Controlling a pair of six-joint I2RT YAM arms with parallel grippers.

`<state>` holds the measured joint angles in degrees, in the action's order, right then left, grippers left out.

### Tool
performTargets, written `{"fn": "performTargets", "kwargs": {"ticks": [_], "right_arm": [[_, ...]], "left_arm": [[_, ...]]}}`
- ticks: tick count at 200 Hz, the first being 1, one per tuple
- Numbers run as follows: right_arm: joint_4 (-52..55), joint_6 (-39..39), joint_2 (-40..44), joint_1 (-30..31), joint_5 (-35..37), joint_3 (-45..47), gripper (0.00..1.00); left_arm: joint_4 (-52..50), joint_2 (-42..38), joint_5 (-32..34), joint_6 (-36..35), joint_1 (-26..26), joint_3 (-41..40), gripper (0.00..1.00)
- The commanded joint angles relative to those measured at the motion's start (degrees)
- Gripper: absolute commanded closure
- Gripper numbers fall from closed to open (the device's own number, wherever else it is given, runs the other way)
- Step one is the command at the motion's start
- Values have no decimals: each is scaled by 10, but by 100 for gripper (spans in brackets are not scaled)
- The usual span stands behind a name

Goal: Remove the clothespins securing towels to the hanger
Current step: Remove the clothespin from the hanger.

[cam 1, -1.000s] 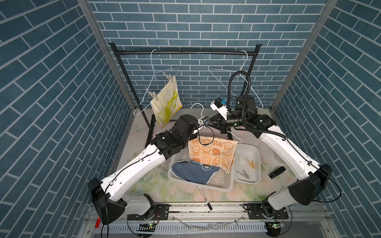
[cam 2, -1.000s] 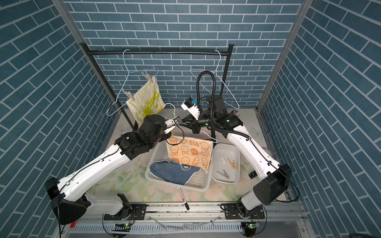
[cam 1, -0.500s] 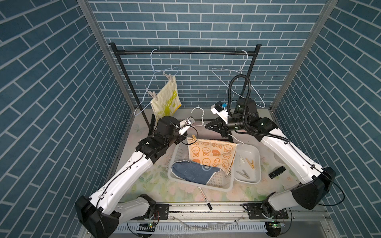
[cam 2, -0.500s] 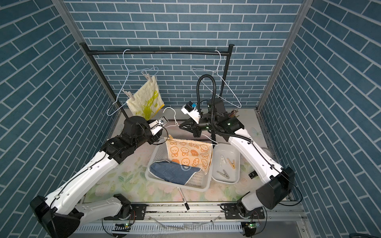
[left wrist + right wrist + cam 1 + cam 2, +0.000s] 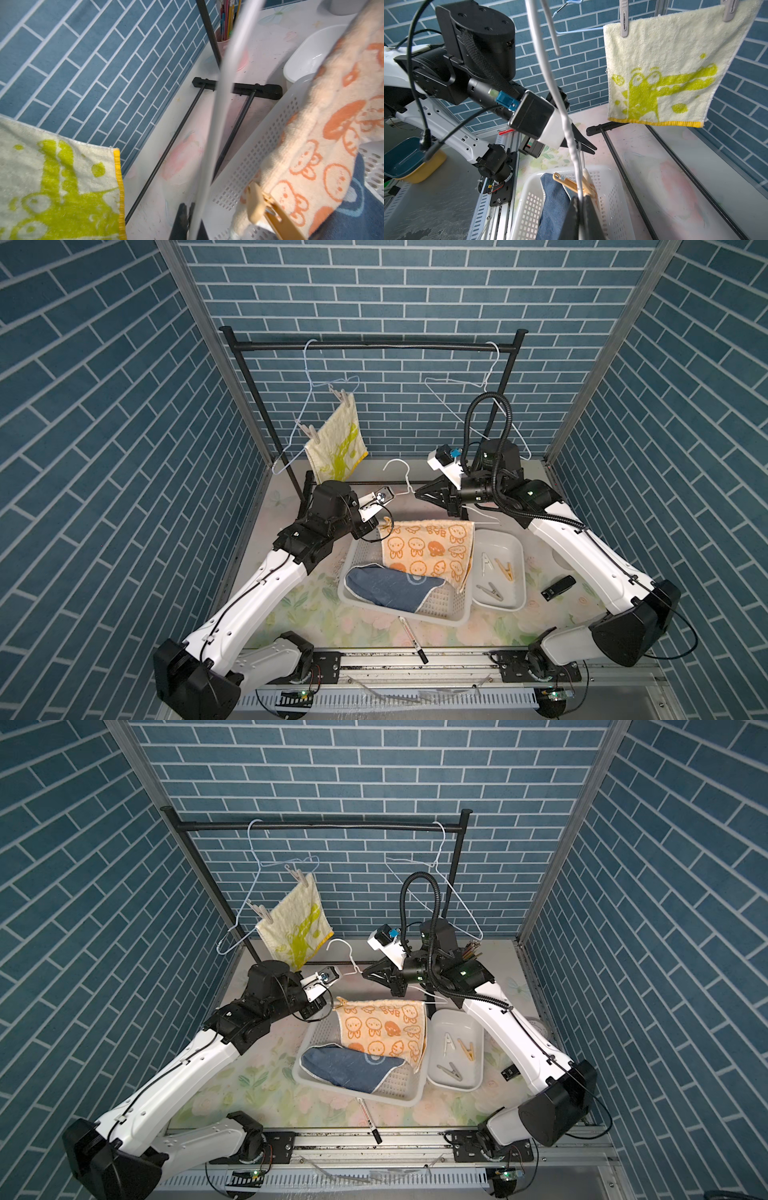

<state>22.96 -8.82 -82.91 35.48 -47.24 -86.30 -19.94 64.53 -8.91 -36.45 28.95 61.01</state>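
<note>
Clothespin in tan clipping orange towel to white hanger over basket, two grey clothespins on hung yellow towel, left end effector and right end effector clamped on hanger wire

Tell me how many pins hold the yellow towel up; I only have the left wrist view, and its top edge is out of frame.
Observer: Two grey clothespins, one at each top corner of the yellow towel.
Operator: What's in the white tray? I see only one end.
Observer: Three loose clothespins: white, tan, grey.
Operator: What holds the white hanger crossing my view?
Observer: The right tool, closed on its wire.
</note>
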Motion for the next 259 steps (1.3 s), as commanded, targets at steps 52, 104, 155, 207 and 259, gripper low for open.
{"fn": "performTargets", "kwargs": {"ticks": [52,104,155,207,259], "right_arm": [[41,-31,-27,18,-15,-60,66],[86,-78,-77,34,-2,-127,64],[108,-105,-109,38,-13,-171,67],[131,-169,-87,41,-8,-132,100],[-83,-189,1,41,21,27,100]], "left_arm": [[6,1,6,2,-6,27,100],[-36,4,18,-28,-6,48,100],[-79,9,46,-68,0,71,100],[-95,6,52,-71,0,87,100],[-114,-22,27,-56,0,117,70]]}}
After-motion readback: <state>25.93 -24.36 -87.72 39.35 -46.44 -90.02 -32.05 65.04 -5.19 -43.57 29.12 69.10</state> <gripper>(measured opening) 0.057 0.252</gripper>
